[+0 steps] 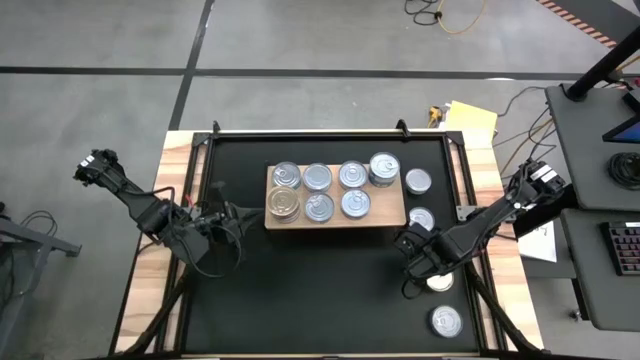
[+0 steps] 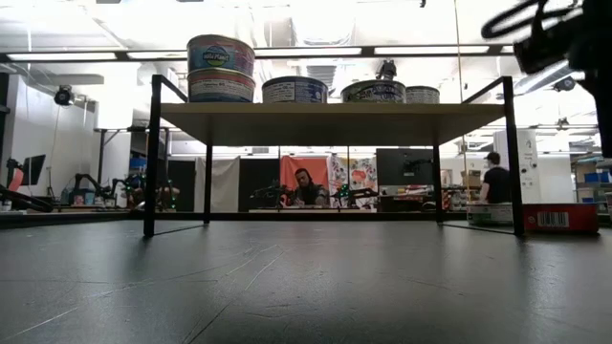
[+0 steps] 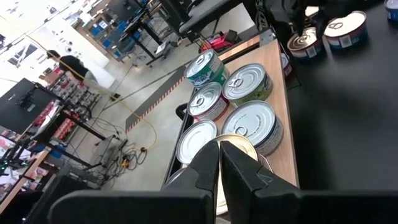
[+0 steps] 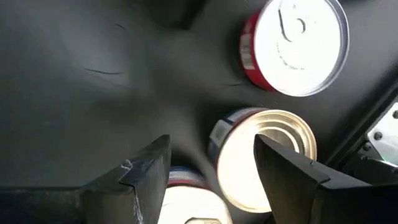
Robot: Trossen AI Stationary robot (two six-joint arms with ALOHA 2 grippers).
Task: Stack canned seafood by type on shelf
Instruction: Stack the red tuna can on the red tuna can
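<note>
**benchrat:** So how far is the tin-stacking job? From the overhead shot I count seven spots filled on the shelf (image 1: 336, 222) — four along the back, three in front, one of the front ones a gold-lidded tin (image 1: 284, 203). The back-right spot looks like a stack of two (image 1: 384, 167), and the table-level camera shows another stack: one blue-labelled tin sits on another at the left end of the board.

**can_counter:** Yeah, I'd call it a bit over halfway. There are still loose tins on the black mat (image 1: 300, 300) off the shelf's right end: one beside the back corner (image 1: 418, 181), one just below it (image 1: 421, 217), one near the front edge of the mat (image 1: 446, 321), plus one mostly hidden under the right gripper (image 1: 425, 262).

**benchrat:** Is that gripper holding anything?

**can_counter:** Not that I can see. Its wrist camera shows the fingers spread wide, hovering over a gold-lidded tin (image 4: 267, 155) on the mat, with a red-sided one (image 4: 292, 46) nearby. Nothing between the pads yet — my guess is it's lining up the next pick.

**benchrat:** And the left gripper (image 1: 222, 222)?

**can_counter:** Parked just off the shelf's left end, fingers pressed together, empty. Whether the types are sorted right, can't tell from the lids.
</note>
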